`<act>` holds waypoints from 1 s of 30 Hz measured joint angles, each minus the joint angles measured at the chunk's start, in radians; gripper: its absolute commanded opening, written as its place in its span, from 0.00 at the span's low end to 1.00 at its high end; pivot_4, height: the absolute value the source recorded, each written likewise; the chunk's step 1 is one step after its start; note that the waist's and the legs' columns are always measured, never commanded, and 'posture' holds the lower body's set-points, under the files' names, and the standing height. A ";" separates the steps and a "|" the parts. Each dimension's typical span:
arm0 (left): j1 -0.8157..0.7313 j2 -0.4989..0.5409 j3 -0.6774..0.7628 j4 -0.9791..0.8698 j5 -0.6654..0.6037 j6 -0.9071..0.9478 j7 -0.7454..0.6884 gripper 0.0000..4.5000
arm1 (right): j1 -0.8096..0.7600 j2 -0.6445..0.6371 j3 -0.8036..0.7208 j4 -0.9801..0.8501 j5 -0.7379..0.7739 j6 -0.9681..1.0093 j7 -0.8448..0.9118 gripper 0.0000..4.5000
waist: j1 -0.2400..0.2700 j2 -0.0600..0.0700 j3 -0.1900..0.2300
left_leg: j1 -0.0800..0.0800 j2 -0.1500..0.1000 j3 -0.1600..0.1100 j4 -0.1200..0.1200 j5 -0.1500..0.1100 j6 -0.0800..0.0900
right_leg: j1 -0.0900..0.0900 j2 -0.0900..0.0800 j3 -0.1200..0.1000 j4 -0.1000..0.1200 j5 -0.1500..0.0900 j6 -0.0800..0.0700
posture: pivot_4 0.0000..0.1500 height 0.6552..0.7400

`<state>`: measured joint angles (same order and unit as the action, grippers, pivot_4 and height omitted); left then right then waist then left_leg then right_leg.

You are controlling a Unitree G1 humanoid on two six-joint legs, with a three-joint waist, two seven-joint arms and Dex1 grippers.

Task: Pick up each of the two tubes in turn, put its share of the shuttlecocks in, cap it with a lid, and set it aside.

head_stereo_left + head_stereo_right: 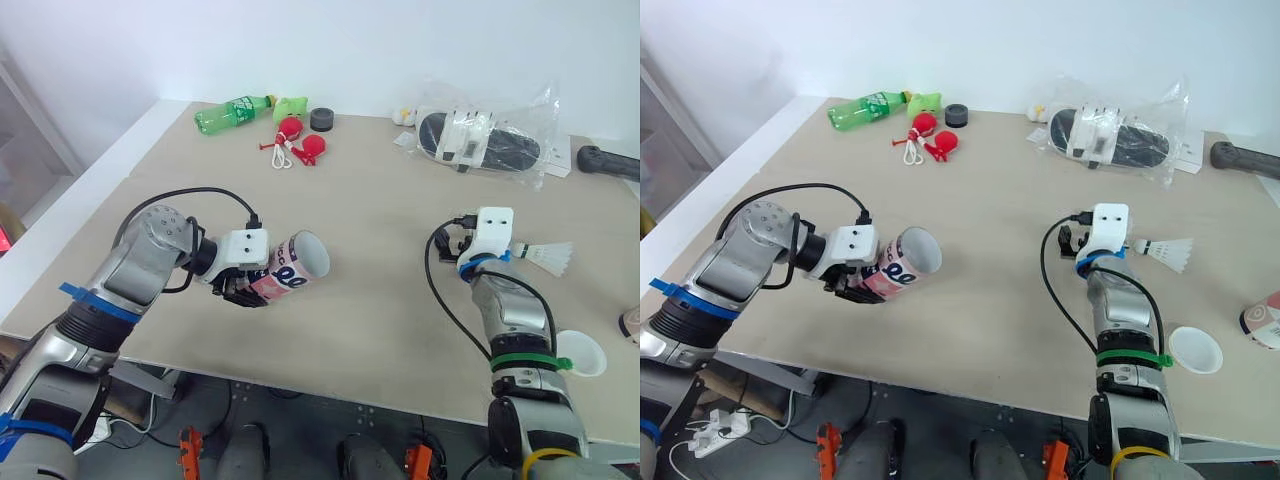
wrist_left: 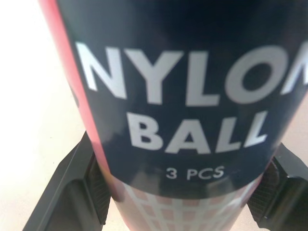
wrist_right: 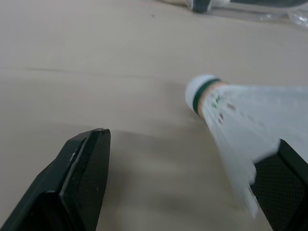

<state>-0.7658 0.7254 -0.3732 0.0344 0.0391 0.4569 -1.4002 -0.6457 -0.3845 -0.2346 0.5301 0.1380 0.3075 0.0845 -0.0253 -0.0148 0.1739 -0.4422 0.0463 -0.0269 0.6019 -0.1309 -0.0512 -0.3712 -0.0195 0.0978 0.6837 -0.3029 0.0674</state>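
Pink-and-navy tube (image 1: 290, 268) sits clamped in the left hand (image 1: 245, 288), near-left above the table (image 1: 380, 200), mouth facing right; right hand (image 3: 192, 144) gapes wide, shuttlecock (image 1: 548, 258) against one finger, unclamped; grip its skirt gently, then feed it cork-first

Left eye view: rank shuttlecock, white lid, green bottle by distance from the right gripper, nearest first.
1. Shuttlecock: just beside the right gripper, on its outer side.
2. White lid: near edge of the table, on the robot's right.
3. Green bottle: far left corner, lying on its side.
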 measured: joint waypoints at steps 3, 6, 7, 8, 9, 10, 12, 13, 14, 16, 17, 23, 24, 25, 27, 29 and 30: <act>0.000 0.000 0.000 -0.001 0.000 0.001 0.000 0.68 | -0.003 0.006 0.000 0.020 -0.002 -0.015 0.000 0.71 | 0.000 0.000 0.000 | 0.000 0.000 0.000 0.000 0.000 0.000 | 0.000 0.000 0.000 0.000 0.000 0.000 | 1.00 1.00; 0.001 0.000 0.000 -0.004 0.000 0.003 0.001 0.68 | -0.003 0.012 0.000 0.025 -0.003 -0.020 0.000 0.38 | 0.000 0.000 0.000 | 0.000 0.000 0.000 0.000 0.000 0.000 | 0.000 0.000 0.000 0.000 0.000 0.000 | 1.00 1.00; 0.001 0.000 0.000 -0.005 0.000 0.003 0.001 0.68 | -0.003 0.012 0.000 0.025 -0.003 -0.022 0.000 0.28 | 0.000 0.000 0.000 | 0.000 0.000 0.000 0.000 0.000 0.000 | 0.000 0.000 0.000 0.000 0.000 0.000 | 1.00 1.00; 0.001 0.000 0.000 -0.005 0.000 0.003 0.002 0.68 | -0.003 0.012 0.000 0.025 -0.003 -0.024 0.000 0.20 | 0.000 0.000 0.000 | 0.000 0.000 0.000 0.000 0.000 0.000 | 0.000 0.000 0.000 0.000 0.000 0.000 | 1.00 1.00; 0.001 0.000 0.000 -0.005 0.000 0.003 0.002 0.68 | -0.003 0.012 0.000 0.025 -0.004 -0.025 0.000 0.10 | 0.000 0.000 0.000 | 0.000 0.000 0.000 0.000 0.000 0.000 | 0.000 0.000 0.000 0.000 0.000 0.000 | 1.00 1.00; 0.001 0.000 0.000 -0.005 0.000 0.003 0.002 0.68 | -0.003 0.012 0.000 0.026 -0.004 -0.027 0.001 0.04 | 0.000 0.000 0.000 | 0.000 0.000 0.000 0.000 0.000 0.000 | 0.000 0.000 0.000 0.000 0.000 0.000 | 1.00 1.00; 0.001 0.000 0.000 -0.004 0.000 0.003 0.002 0.68 | -0.003 0.012 0.000 0.025 -0.005 -0.035 0.005 0.04 | 0.000 0.000 0.000 | 0.000 0.000 0.000 0.000 0.000 0.000 | 0.000 0.000 0.000 0.000 0.000 0.000 | 1.00 1.00; 0.001 -0.001 0.000 -0.004 0.001 0.003 0.002 0.68 | -0.003 0.012 0.000 0.025 -0.005 -0.035 0.010 0.04 | 0.000 0.000 0.000 | 0.000 0.000 0.000 0.000 0.000 0.000 | 0.000 0.000 0.000 0.000 0.000 0.000 | 1.00 1.00; 0.001 -0.001 0.000 -0.004 0.001 0.003 0.003 0.68 | -0.003 0.012 0.000 0.025 -0.005 -0.035 0.013 0.04 | 0.000 0.000 0.000 | 0.000 0.000 0.000 0.000 0.000 0.000 | 0.000 0.000 0.000 0.000 0.000 0.000 | 1.00 1.00; 0.001 -0.001 0.000 -0.004 0.001 0.003 0.003 0.68 | -0.001 0.011 0.006 0.014 -0.004 -0.034 0.040 0.04 | 0.000 0.000 0.000 | 0.000 0.000 0.000 0.000 0.000 0.000 | 0.000 0.000 0.000 0.000 0.000 0.000 | 1.00 1.00; 0.001 -0.002 0.000 -0.004 0.001 0.003 0.004 0.68 | 0.003 0.010 0.019 -0.020 -0.002 -0.033 0.073 0.04 | 0.000 0.000 0.000 | 0.000 0.000 0.000 0.000 0.000 0.000 | 0.000 0.000 0.000 0.000 0.000 0.000 | 1.00 1.00; 0.003 -0.005 0.002 -0.006 0.000 0.002 0.008 0.68 | 0.049 -0.120 0.162 -0.380 0.091 0.009 0.454 0.04 | 0.002 0.002 0.001 | -0.001 -0.001 0.000 0.000 0.000 0.000 | 0.000 -0.001 0.000 0.000 -0.003 0.005 | 1.00 1.00; 0.003 -0.005 0.003 -0.006 0.000 0.002 0.009 0.68 | 0.051 -0.144 0.176 -0.431 0.112 0.023 0.503 0.04 | 0.002 0.002 0.001 | -0.001 -0.001 0.000 0.000 0.000 0.000 | 0.000 -0.001 0.000 0.000 -0.003 0.005 | 1.00 1.00; 0.004 -0.008 0.003 -0.007 0.000 0.001 0.010 0.68 | 0.058 -0.218 0.205 -0.545 0.177 0.082 0.617 0.04 | 0.005 0.003 0.001 | -0.001 -0.001 0.000 0.000 0.000 0.000 | 0.000 -0.002 -0.001 0.000 -0.003 0.005 | 1.00 1.00; 0.007 -0.008 0.004 -0.006 0.000 0.001 0.011 0.68 | 0.057 -0.311 0.225 -0.692 0.263 0.155 0.747 0.04 | 0.005 0.003 0.001 | -0.001 -0.002 -0.001 0.000 0.000 0.000 | 0.001 -0.002 -0.001 -0.001 -0.004 0.005 | 1.00 1.00; 0.007 -0.009 0.004 -0.005 0.000 0.001 0.012 0.68 | 0.041 -0.401 0.235 -0.845 0.361 0.251 0.866 0.04 | 0.004 0.002 0.000 | 0.000 -0.001 -0.001 0.000 0.000 0.000 | 0.001 -0.002 -0.002 -0.001 -0.004 0.005 | 1.00 1.00; 0.007 -0.010 0.004 -0.004 0.000 0.001 0.013 0.68 | 0.039 -0.414 0.238 -0.865 0.373 0.267 0.880 0.04 | 0.004 0.002 0.000 | 0.000 -0.001 -0.001 0.000 0.000 0.000 | 0.001 -0.002 -0.002 -0.001 -0.003 0.005 | 1.00 1.00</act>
<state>-0.7584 0.7156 -0.3692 0.0301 0.0388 0.4576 -1.3875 -0.6063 -0.7984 0.0037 -0.3347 0.5109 0.5750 0.9646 -0.0210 -0.0133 0.1738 -0.4422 0.0453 -0.0280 0.6017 -0.1310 -0.0512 -0.3698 -0.0217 0.0959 0.6825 -0.3064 0.0719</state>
